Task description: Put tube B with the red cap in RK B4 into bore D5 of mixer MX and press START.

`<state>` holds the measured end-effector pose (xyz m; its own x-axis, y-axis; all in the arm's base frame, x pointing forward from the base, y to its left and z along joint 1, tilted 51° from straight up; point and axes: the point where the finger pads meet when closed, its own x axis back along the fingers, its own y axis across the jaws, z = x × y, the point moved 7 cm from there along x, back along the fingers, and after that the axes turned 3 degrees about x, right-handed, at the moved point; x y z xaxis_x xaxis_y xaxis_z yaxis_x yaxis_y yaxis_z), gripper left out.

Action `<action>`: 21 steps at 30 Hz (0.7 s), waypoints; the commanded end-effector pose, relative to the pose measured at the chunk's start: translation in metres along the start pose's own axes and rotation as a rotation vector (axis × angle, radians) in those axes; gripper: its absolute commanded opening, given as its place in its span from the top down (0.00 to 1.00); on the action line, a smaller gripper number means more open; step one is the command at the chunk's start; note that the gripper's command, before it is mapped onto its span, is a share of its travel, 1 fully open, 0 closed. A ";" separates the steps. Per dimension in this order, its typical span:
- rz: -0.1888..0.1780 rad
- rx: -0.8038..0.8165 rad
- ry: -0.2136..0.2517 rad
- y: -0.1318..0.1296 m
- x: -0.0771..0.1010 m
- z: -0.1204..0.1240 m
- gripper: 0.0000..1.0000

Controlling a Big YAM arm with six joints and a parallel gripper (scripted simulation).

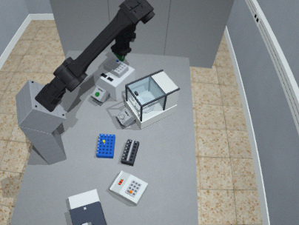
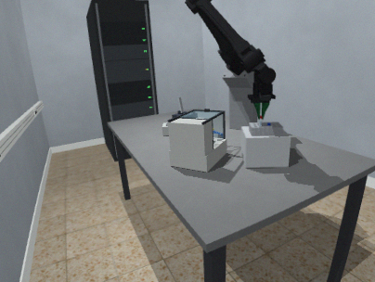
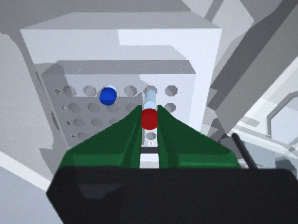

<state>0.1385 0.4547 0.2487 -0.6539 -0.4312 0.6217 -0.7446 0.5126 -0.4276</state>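
Note:
My gripper (image 3: 149,112) has green fingers shut on tube B (image 3: 149,113), a clear tube with a red cap, held upright. It hangs over the grey shaking block of the white mixer MX (image 1: 113,75), with the tube's lower end near a bore in the far row toward the right. A blue-capped tube (image 3: 107,96) stands in a bore to the left of it. In the exterior view the gripper (image 2: 262,111) is just above the mixer's top (image 2: 265,145). The mixer's green START key (image 1: 98,94) is on its sloping front. The blue rack RK (image 1: 106,145) holds a yellow-capped tube.
The glass-walled balance BAL (image 1: 149,98) stands right beside the mixer. The black magnet block (image 1: 130,152), the white dry block (image 1: 129,186) and the spectrophotometer (image 1: 86,209) lie further along the bench. A tall server cabinet (image 2: 122,65) stands behind the table.

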 end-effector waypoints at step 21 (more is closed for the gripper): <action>0.009 0.012 0.017 -0.002 -0.011 0.002 0.91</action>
<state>0.1386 0.4544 0.2481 -0.6533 -0.4307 0.6226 -0.7451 0.5114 -0.4281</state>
